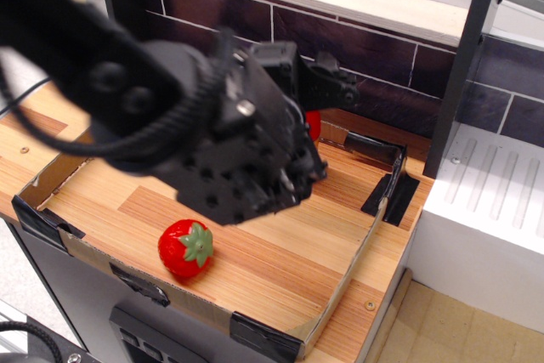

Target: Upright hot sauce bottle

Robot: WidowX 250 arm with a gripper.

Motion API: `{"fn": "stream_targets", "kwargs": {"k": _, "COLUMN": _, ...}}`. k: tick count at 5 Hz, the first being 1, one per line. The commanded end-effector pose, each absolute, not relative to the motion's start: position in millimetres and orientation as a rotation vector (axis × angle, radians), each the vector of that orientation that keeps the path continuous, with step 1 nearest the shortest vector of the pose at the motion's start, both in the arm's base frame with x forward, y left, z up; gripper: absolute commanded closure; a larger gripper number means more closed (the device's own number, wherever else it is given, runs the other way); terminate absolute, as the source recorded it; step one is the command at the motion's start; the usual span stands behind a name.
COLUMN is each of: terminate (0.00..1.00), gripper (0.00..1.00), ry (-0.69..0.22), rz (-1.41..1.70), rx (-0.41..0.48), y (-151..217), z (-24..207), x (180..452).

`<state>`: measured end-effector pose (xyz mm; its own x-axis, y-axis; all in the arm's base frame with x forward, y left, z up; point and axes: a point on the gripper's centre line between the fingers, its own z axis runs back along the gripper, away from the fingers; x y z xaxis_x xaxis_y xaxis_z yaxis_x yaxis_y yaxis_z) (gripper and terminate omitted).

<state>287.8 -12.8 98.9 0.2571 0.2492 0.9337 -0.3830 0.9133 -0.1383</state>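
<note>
Only a small red patch of the hot sauce bottle (313, 123) shows, at the back of the tray just under the black fingers; its label, neck and cap are hidden behind the arm. My gripper (325, 98) points toward the brick wall above the tray's back right part. Its jaws appear closed around the bottle, though the wrist hides most of the grip. I cannot tell whether the bottle is upright or tilted. The arm is blurred.
A red strawberry (185, 248) with green leaves lies near the front left of the cardboard-walled tray (348, 269). A black post (463, 65) and a white ribbed rack (493, 184) stand to the right. The dark brick wall (382, 48) is close behind.
</note>
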Motion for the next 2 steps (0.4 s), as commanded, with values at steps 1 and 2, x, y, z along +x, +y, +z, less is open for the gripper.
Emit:
{"fn": "stream_targets", "kwargs": {"k": 1, "terminate": 0.0, "gripper": 0.0, "ry": -1.26, "rz": 0.433, "rx": 0.105, "y": -17.4, "z": 105.8, "x": 284.1}}
{"fn": "stream_targets", "kwargs": {"k": 2, "terminate": 1.0, "gripper": 0.0, "ry": -1.26, "rz": 0.433, "rx": 0.105, "y": -17.4, "z": 105.8, "x": 284.1}}
